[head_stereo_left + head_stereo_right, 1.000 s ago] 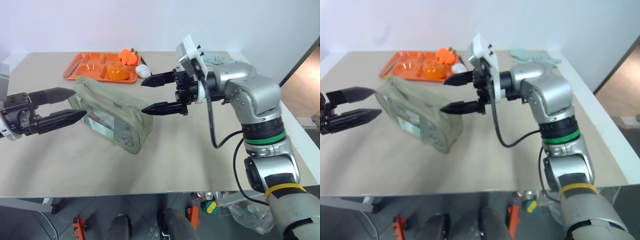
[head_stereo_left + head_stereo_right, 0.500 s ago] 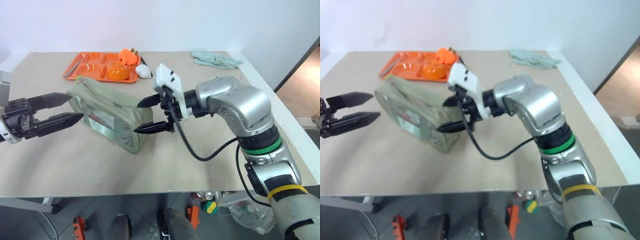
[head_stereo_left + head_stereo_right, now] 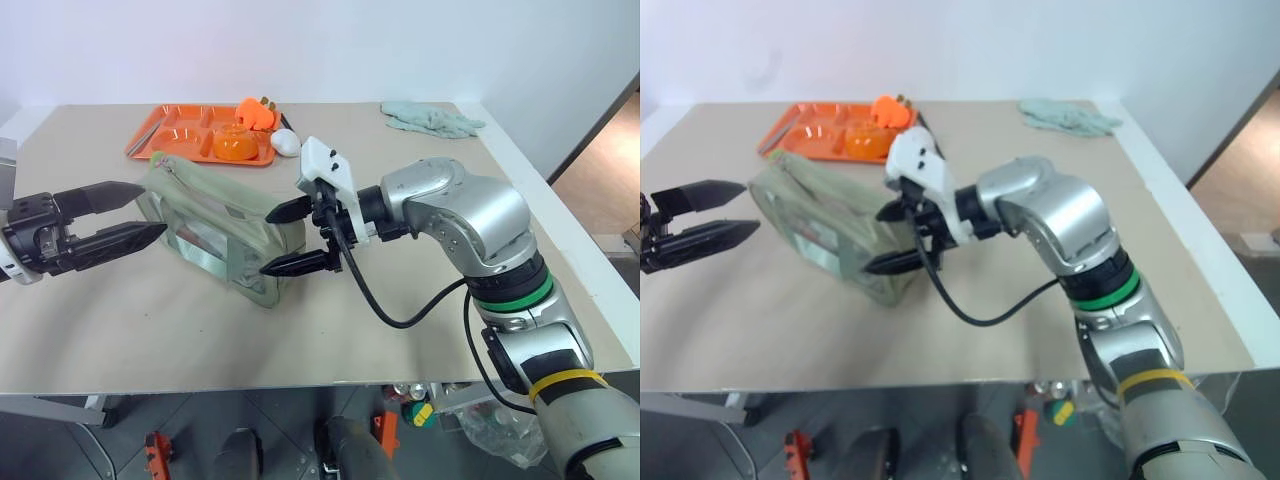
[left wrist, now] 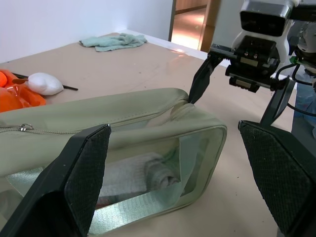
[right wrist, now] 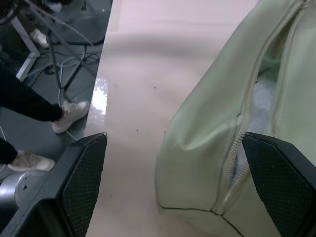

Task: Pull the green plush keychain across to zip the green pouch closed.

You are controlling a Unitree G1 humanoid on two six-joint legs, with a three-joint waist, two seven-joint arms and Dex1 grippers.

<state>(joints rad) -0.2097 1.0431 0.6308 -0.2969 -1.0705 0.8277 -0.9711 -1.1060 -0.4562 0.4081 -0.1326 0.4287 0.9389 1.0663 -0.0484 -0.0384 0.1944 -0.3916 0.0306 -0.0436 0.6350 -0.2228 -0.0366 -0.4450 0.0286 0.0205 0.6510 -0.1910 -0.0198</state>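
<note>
A beige tabletop (image 3: 330, 330) against a white wall carries everything, with an orange tray (image 3: 180, 135) of food items at its far side and a pale teal rag (image 3: 432, 117) off toward the far right corner, both well clear of the work.

The green pouch (image 3: 215, 225) lies near the middle with its clear window turned to the robot and its zipper line running along the upper edge, so the track is reachable from either end. In the right wrist view the zipper stands partly open, pale contents showing in the gap.

The right gripper (image 3: 292, 238) is at the pouch's right end, jaws apart and straddling that corner, probably lining up to steady or take hold of it. The left gripper (image 3: 128, 214) hangs level just off the left end, jaws likewise apart and empty, placed to work from that side.

The green plush keychain cannot be made out; presumably it sits at the zipper's far end.
</note>
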